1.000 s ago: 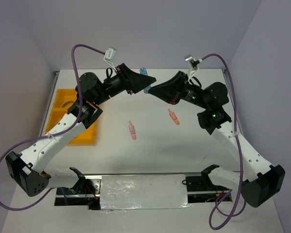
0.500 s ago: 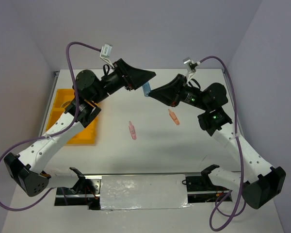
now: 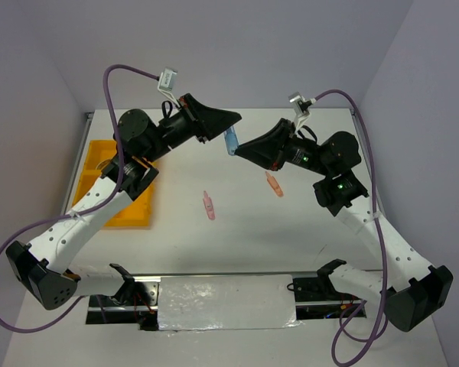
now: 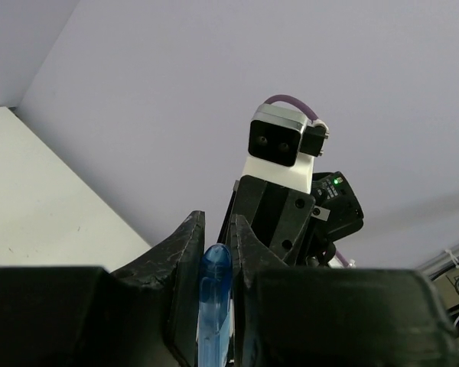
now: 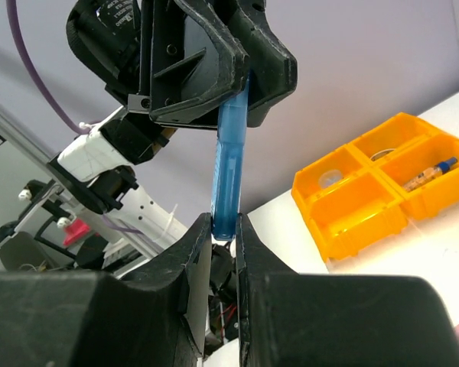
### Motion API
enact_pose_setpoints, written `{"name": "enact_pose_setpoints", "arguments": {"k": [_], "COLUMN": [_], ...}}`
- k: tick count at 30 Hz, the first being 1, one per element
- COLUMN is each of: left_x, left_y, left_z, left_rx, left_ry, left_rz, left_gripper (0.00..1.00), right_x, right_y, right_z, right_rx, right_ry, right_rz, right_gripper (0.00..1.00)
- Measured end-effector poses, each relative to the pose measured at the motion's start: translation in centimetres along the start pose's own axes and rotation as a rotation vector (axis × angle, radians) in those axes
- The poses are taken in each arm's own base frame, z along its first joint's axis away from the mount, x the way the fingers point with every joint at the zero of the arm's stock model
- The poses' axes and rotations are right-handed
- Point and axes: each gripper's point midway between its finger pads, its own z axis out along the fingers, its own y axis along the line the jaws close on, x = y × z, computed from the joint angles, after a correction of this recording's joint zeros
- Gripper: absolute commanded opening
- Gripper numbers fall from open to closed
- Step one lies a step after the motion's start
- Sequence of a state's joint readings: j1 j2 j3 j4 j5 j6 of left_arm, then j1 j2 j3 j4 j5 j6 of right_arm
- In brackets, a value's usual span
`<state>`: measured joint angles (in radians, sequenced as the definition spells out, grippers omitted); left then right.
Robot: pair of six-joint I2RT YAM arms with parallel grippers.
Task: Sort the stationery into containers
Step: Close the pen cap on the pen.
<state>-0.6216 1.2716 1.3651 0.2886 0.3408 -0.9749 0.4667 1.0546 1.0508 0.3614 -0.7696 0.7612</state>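
Observation:
The blue clip-like piece hangs in the air over the far middle of the table. My left gripper is shut on its upper part. My right gripper is shut on its lower end, fingertips pressed to both sides. The two grippers meet tip to tip; the left one shows above in the right wrist view. The pink piece and the orange piece lie on the table. The yellow-orange tray sits at the left edge.
In the right wrist view the tray holds a clear bottle with a blue cap in one compartment and round items in two others. Purple cables arch over both arms. The back wall stands close behind the grippers.
The left gripper has lifted slightly and closed on the blue piece. The right gripper has moved down slightly with the piece's lower end.

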Motion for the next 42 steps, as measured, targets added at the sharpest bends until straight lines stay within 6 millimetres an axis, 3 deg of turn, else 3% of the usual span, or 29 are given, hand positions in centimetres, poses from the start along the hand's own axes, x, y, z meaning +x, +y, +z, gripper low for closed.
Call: {"name": "enact_pose_setpoints", "arguments": {"k": [4,5,6,13,17,20,31,36,40,42], "left_x": [0.1,0.1,0.1,0.0,0.3,0.8,1.0,1.0,0.8,0.5], "left_y": [0.0,0.1,0.1,0.6,1.1,1.7,1.9,1.5,1.2,1.0], "left_z": [0.0,0.0,-0.1,-0.4,-0.5,-0.6,-0.6,-0.6,-0.4,-0.4], "left_rx": [0.0,-0.001,-0.004,-0.032,-0.053,-0.071,-0.08,-0.058,-0.032,-0.023], "left_ry": [0.002,0.001,-0.001,-0.023,-0.024,-0.011,-0.004,-0.001,-0.009,-0.016], "left_rz": [-0.001,-0.002,-0.006,-0.055,-0.082,-0.096,-0.101,-0.097,-0.087,-0.074], "left_gripper": [0.0,0.0,0.0,0.0,0.0,0.0,0.0,0.0,0.0,0.0], "right_x": [0.0,0.0,0.0,0.2,-0.1,-0.3,0.0,0.0,-0.3,-0.3], "right_y": [0.1,0.1,0.1,0.1,0.1,0.2,-0.2,-0.4,-0.4,-0.5], "right_z": [0.0,0.0,0.0,0.2,0.3,0.5,1.1,1.4,1.7,1.9], "right_rx": [0.0,0.0,0.0,-0.009,-0.016,-0.023,-0.027,-0.023,-0.028,-0.026], "right_ry": [0.002,0.004,0.004,0.011,0.001,-0.009,-0.001,0.003,0.008,0.01], "right_rz": [0.008,0.011,0.014,0.058,0.063,0.062,0.071,0.072,0.087,0.112], "right_gripper": [0.0,0.03,0.14,0.27,0.43,0.5,0.57,0.4,0.11,0.08]}}
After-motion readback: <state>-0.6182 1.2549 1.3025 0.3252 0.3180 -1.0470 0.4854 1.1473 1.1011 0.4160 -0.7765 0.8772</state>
